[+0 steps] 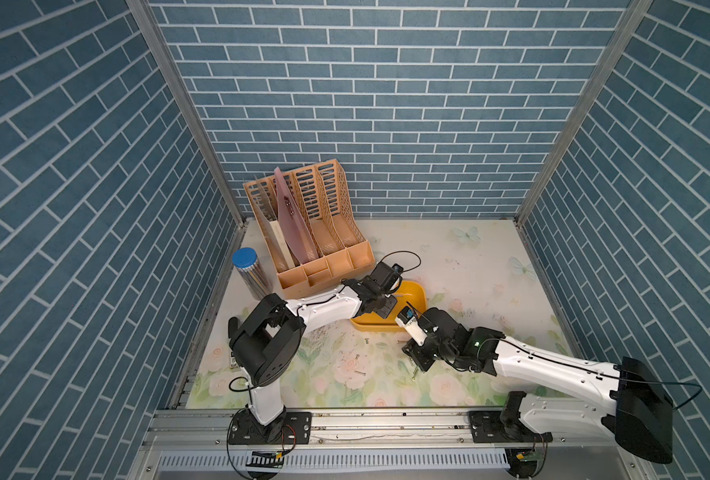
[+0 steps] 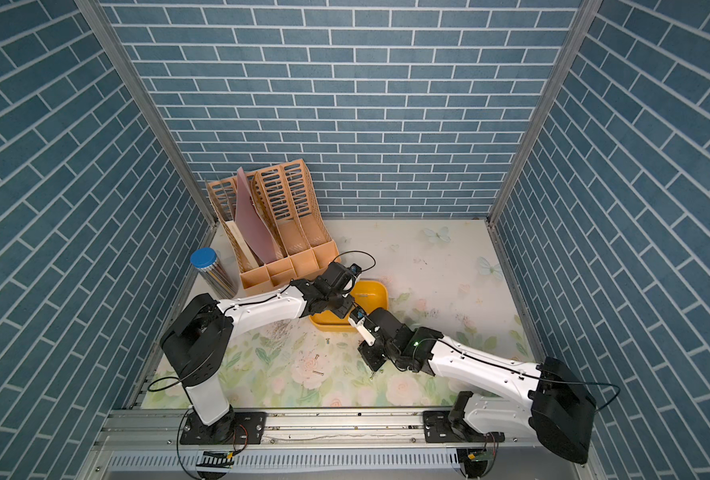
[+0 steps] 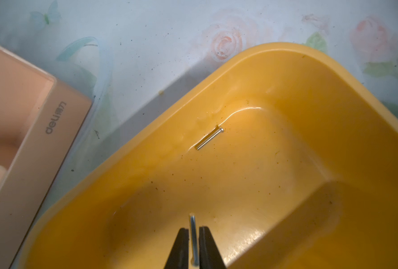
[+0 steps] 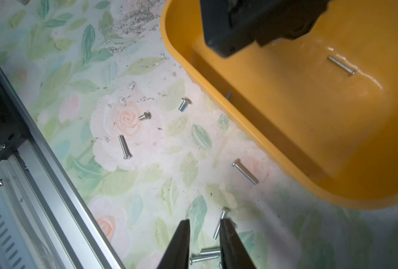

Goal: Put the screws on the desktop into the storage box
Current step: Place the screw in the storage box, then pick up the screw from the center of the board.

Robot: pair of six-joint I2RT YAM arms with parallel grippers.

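Observation:
The yellow-orange storage box (image 1: 419, 291) (image 2: 377, 289) stands mid-desktop. My left gripper (image 3: 194, 229) hangs over its inside (image 1: 383, 308), its fingers shut on a thin silvery screw (image 3: 192, 222) that pokes past the tips. Another screw (image 3: 209, 138) (image 4: 341, 66) lies on the box floor. My right gripper (image 4: 204, 221) (image 1: 414, 371) is open, low over the floral desktop (image 4: 146, 186) just in front of the box. Two screws (image 4: 205, 255) lie between its fingers and a third (image 4: 223, 213) leans by one finger. Several more screws (image 4: 124, 147) (image 4: 244, 171) (image 4: 184, 104) lie scattered nearby.
A peach slotted file organizer (image 1: 315, 232) (image 3: 30, 130) stands at the back left, close to the box. A clear cylinder with a blue lid (image 1: 247, 270) stands by the left wall. The metal rail (image 4: 41, 186) runs along the front edge. Dark scuff marks (image 4: 132, 25) speckle the desktop.

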